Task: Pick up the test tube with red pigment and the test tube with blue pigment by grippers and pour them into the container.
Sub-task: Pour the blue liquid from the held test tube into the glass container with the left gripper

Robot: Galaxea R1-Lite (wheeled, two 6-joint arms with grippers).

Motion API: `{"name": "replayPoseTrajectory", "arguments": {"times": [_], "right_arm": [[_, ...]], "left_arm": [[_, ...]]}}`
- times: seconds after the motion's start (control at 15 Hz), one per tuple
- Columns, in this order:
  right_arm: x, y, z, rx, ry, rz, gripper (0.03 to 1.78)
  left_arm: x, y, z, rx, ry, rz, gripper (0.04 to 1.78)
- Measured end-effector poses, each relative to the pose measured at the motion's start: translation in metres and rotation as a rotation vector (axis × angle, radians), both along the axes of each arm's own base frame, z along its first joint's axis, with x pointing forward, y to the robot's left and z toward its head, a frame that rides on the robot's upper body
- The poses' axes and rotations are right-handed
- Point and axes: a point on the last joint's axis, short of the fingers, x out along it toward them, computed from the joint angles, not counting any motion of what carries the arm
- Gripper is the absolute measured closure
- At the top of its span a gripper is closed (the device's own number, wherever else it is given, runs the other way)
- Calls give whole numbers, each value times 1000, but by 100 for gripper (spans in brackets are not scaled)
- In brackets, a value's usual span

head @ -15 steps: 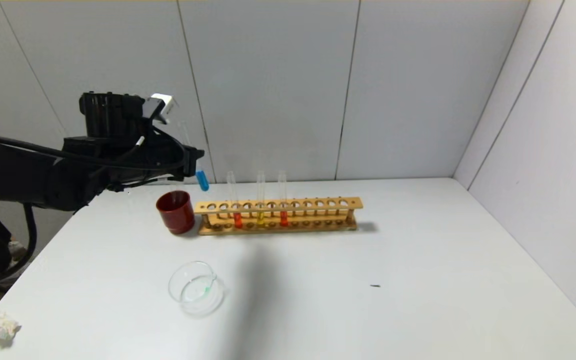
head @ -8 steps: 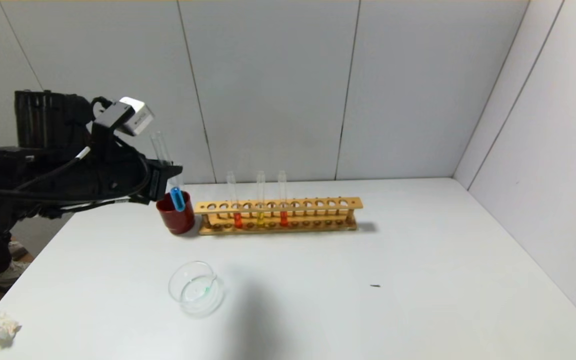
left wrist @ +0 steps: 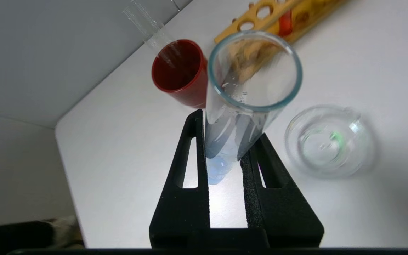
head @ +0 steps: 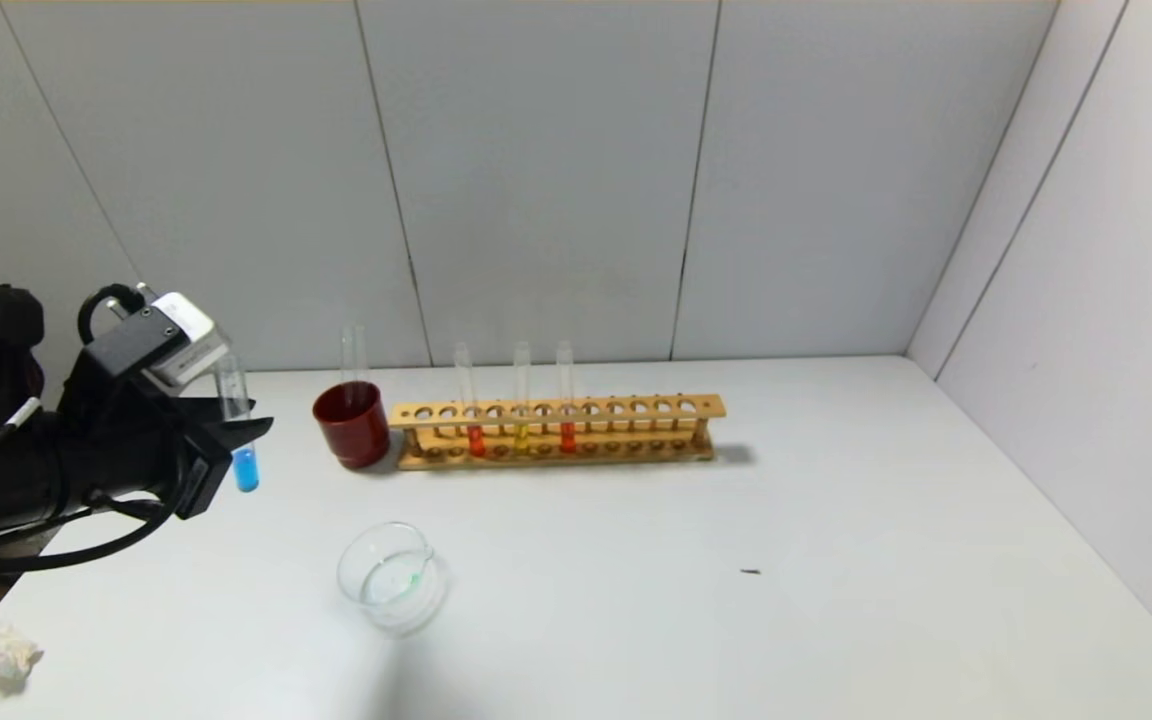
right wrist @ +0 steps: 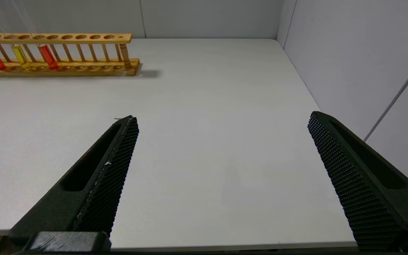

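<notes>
Left gripper (left wrist: 225, 156) clamps blue-pigment test tube (head: 237, 425) upright, short of glass dish (head: 392, 578); early tilt risks spill on table (head: 736, 620). Right gripper (right wrist: 221, 141) wide open, empty.

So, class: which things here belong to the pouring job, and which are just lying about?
Job:
- blue tube, held in left gripper
- red tubes in the rack
- glass dish
- right gripper, open and waiting

Lying about:
- yellow tube
- wooden rack
- red cup with an empty tube
- crumpled tissue
</notes>
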Motion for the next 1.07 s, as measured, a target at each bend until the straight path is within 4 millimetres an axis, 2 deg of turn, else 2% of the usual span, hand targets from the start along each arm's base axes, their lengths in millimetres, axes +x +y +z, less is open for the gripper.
{"name": "replayPoseTrajectory", "arguments": {"times": [0.33,0.8,1.07], "right_arm": [[0,0,0,0,0,0,6],[0,0,0,0,0,0,6],[0,0,0,0,0,0,6]], "left_arm": [[-4,10,-20,236,-11,-128,150],[18,13,-43,516,-24,-223,150],[23,12,-53,672,-26,-311,150]]}}
